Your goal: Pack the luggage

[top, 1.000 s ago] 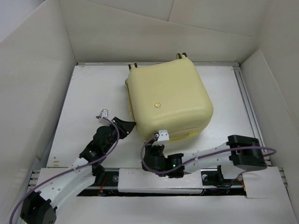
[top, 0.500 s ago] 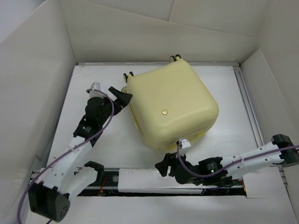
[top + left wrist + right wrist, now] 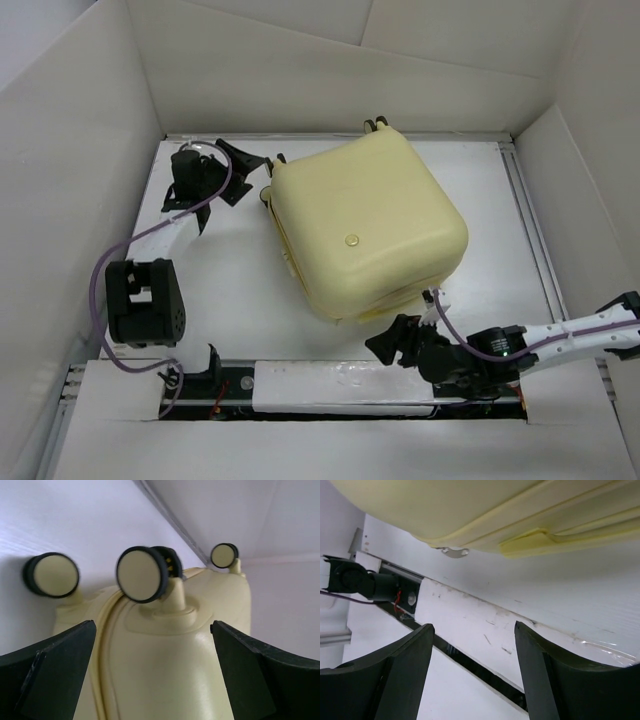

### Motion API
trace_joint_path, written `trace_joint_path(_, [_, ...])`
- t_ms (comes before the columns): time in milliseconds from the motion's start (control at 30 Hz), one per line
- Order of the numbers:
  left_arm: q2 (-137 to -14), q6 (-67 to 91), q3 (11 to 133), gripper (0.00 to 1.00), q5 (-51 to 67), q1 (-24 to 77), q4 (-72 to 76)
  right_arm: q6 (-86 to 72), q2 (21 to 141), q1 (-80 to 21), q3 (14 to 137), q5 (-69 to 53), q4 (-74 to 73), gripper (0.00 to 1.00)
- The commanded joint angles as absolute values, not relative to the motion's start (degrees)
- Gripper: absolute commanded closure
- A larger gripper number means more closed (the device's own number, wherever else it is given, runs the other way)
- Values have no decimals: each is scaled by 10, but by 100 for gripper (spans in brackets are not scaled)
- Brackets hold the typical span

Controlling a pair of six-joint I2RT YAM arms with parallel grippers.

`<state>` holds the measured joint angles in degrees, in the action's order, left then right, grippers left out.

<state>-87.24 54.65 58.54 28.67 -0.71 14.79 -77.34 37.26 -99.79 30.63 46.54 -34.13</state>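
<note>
Luggage (image 3: 365, 230) is lying shut mid-table, skewed. L gripper (image 3: 248, 178) is gaping wide at the casters (image 3: 142, 574), holding nothing. R gripper (image 3: 392, 338) is sitting spread by its near side. Risk: snagging a caster and shoving the shell w/o opening it.

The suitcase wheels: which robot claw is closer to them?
Left. The left gripper sits open beside the wheels at the far-left side of the suitcase; the right gripper is at the opposite near edge, away from them.

No legible text — none anywhere
</note>
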Motion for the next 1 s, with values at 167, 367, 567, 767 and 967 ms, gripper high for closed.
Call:
trace_joint_path(167, [-991,570,721,0,367,14,199,-819,345,-999,305,496,-401,32])
trace_joint_path(367, [-1039,594,740,0,367,25,198,-858,331,-999,305,520,-446,30])
trace_joint_path(567, [-1065,607,763,1,345,46,206,-864,282,-993,300,580,-457,38])
trace_joint_path(767, [-1088,674,736,27,351,65,313,-753,249,-927,294,541,-404,49])
trace_joint_path(967, [-1067,677,717,86,322,65,324,-624,316,-799,268,439,-281,50])
